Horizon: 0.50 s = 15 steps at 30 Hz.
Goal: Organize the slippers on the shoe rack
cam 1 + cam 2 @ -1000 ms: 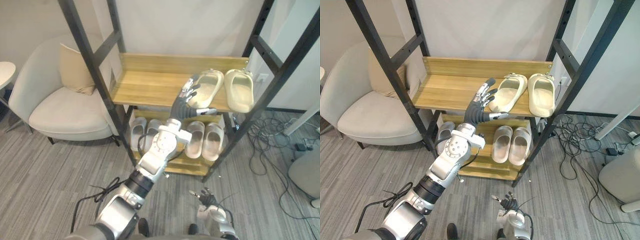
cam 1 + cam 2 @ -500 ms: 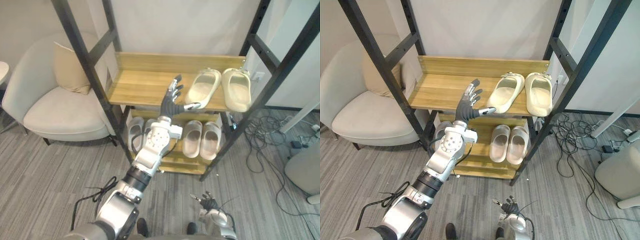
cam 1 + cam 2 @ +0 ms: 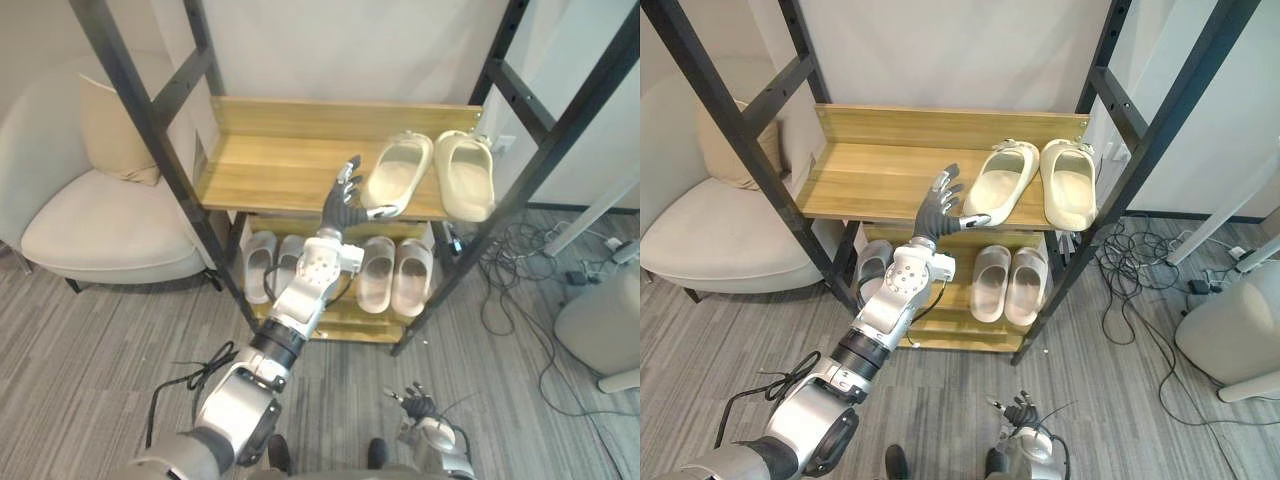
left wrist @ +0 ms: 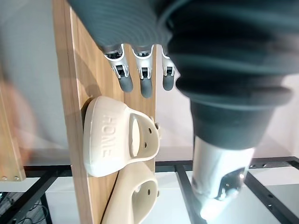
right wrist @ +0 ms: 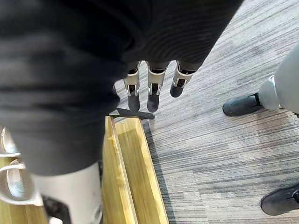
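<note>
Risk: the left hand [image 3: 343,203], fingers straight and spread, holding nothing, sits just beside the nearer slipper [image 3: 398,170] and could nudge it off the shelf [image 3: 265,165] edge.

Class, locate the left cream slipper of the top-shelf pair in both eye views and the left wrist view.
Left eye view: left cream slipper on the top shelf, right of centre.
Right eye view: slipper just right of centre.
Left wrist view: slipper nearest the left robot hand, on the wood.
Shared landmark: that open hand beside the slipper's near end.
</note>
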Motion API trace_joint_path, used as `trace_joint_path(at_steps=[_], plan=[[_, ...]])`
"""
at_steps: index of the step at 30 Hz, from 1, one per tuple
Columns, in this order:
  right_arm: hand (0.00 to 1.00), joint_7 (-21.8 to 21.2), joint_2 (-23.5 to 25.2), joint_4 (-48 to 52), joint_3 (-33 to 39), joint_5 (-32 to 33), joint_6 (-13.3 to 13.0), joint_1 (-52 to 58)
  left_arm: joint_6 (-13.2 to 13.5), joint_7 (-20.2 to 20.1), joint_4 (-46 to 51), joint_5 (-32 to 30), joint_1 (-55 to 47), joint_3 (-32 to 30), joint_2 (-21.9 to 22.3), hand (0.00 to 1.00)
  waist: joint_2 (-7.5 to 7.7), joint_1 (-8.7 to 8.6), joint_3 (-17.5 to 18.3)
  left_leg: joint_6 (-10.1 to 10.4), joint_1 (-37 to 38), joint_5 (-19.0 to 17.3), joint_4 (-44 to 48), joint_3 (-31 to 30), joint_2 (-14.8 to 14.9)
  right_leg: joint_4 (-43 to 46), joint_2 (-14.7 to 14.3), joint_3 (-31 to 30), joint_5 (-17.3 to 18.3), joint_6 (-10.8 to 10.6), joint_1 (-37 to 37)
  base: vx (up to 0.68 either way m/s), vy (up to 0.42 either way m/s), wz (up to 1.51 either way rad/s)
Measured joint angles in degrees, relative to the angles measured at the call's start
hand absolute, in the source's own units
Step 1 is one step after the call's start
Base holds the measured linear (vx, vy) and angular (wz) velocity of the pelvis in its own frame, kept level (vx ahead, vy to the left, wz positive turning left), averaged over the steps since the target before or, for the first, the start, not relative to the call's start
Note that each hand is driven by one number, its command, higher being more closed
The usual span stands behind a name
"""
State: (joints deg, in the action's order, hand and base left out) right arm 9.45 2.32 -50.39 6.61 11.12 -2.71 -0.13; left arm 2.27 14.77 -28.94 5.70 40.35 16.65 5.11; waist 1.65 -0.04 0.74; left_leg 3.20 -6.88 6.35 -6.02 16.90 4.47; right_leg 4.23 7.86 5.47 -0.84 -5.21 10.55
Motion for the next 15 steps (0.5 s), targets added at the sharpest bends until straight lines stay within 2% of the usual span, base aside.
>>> trace_joint_path(at_steps=[15], plan=[[0.0, 0.06, 0.32, 0.0, 0.21, 0.07, 0.0, -0.53, -0.22, 0.0, -3.62, -1.11, 0.93, 0.36, 1.24, 0.0, 0.77, -0.4, -0.36, -0.09, -0.03, -0.06, -0.13, 1.32, -0.08, -0.53, -0.07, -1.46, -0.79, -0.07, 0.61, -0.02, 0.024, -0.05]])
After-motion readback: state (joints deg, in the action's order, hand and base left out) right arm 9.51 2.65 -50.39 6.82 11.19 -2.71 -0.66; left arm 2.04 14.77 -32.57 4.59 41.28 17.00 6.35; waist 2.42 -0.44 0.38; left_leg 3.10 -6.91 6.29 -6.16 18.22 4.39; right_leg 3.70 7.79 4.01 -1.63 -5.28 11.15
